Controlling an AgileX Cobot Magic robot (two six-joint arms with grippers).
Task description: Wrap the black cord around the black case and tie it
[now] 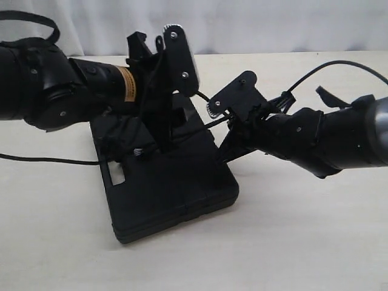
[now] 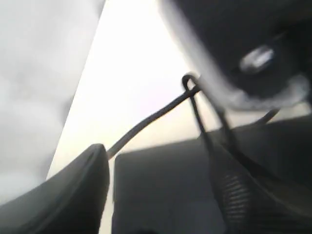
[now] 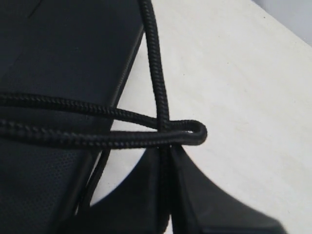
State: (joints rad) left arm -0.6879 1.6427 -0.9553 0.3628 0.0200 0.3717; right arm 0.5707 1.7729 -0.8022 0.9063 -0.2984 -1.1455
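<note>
The black case (image 1: 170, 194) lies flat in the middle of the table, its handle slot to the left. The black cord (image 3: 156, 73) crosses the case's top, and a doubled loop of it (image 3: 195, 132) lies across a single strand just off the case's (image 3: 63, 48) edge. My right gripper (image 3: 166, 153) is shut on that strand at the case's right edge (image 1: 221, 130). My left gripper (image 1: 170, 109) hovers over the back of the case. Its jaws stand part open above the case (image 2: 161, 195), and the cord (image 2: 151, 119) runs taut past one finger (image 2: 83, 185).
A thin black cable (image 1: 48, 160) trails over the beige table (image 1: 303, 242) on the left. The right arm's glossy cable (image 1: 327, 66) arcs above it. A white backdrop closes the far side.
</note>
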